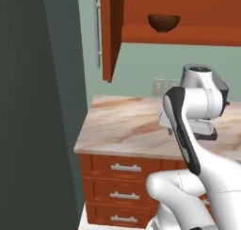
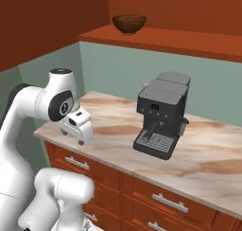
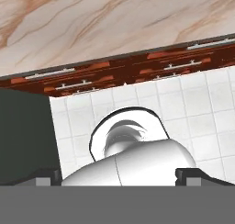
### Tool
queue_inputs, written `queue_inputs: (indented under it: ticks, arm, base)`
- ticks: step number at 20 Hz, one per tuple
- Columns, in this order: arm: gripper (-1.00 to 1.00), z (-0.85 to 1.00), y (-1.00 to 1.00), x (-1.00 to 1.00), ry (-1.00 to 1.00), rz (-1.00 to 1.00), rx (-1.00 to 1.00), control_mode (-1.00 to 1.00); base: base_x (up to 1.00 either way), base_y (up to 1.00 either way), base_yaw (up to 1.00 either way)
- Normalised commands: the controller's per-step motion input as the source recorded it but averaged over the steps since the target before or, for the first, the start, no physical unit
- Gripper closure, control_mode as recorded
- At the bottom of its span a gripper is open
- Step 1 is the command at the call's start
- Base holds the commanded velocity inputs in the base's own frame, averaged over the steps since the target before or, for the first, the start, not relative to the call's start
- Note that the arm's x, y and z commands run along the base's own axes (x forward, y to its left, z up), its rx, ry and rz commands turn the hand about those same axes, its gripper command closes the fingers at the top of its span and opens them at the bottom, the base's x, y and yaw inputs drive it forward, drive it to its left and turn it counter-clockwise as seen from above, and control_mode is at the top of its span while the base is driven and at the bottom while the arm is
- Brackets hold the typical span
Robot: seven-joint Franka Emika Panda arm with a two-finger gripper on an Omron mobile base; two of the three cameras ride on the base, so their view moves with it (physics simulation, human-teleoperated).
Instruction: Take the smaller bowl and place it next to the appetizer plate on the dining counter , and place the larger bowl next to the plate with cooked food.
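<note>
At the far left of the left base view stands a tall dark grey-green slab, likely a refrigerator side (image 1: 33, 106). Next to it hangs an open red-brown wooden cabinet door (image 1: 112, 31) with a long metal handle. Right of that door, on the cabinet's red-brown shelf (image 2: 165, 39), sits the smaller bowl (image 1: 164, 22), small, round, dark brown and wooden-looking, upright with its mouth up.

The relation that matters: the bowl lies well above the jaws and farther back toward the wall. The gripper (image 2: 79, 130) hangs in front of the counter, well above the height of the pink-beige marble tabletop (image 1: 122, 123), with its hand pointed downward, so that the hand view looks at red-brown drawer fronts and white floor tile. In my judgement the hand must rise a good way and tip toward level before it can reach the bowl's rim. A round bowl has no long axis, so any side of the rim would serve.

The jaws stand wide apart and hold nothing.

Farther right on the tabletop is a boxy black espresso machine (image 2: 160, 114), well apart from the gripper. Its small front panel is too small to read; no brand or writing is legible anywhere.
</note>
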Motion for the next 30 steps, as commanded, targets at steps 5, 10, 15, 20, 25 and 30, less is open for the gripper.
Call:
queue_inputs:
  ticks: [5,10,15,20,25,30]
  arm:
    - [-1.0,0.0,0.0,0.0,0.0,0.0,0.0,1.0]
    - [-1.0,0.0,0.0,0.0,0.0,0.0,0.0,1.0]
    - [-1.0,0.0,0.0,0.0,0.0,0.0,0.0,1.0]
    - [-1.0,0.0,0.0,0.0,0.0,0.0,0.0,1.0]
    - [-1.0,0.0,-0.07,0.01,-0.06,-0.28,0.0,-1.0]
    - [-1.0,0.17,-0.3,-0.04,-0.22,-0.19,0.0,-1.0]
  base:
    - [0.57,0.26,-0.18]
    - [0.46,0.21,-0.15]
    - [0.31,0.64,-0.27]
    - [0.23,0.39,-0.32]
    - [0.0,0.0,0.0]
    - [0.0,0.0,0.0]
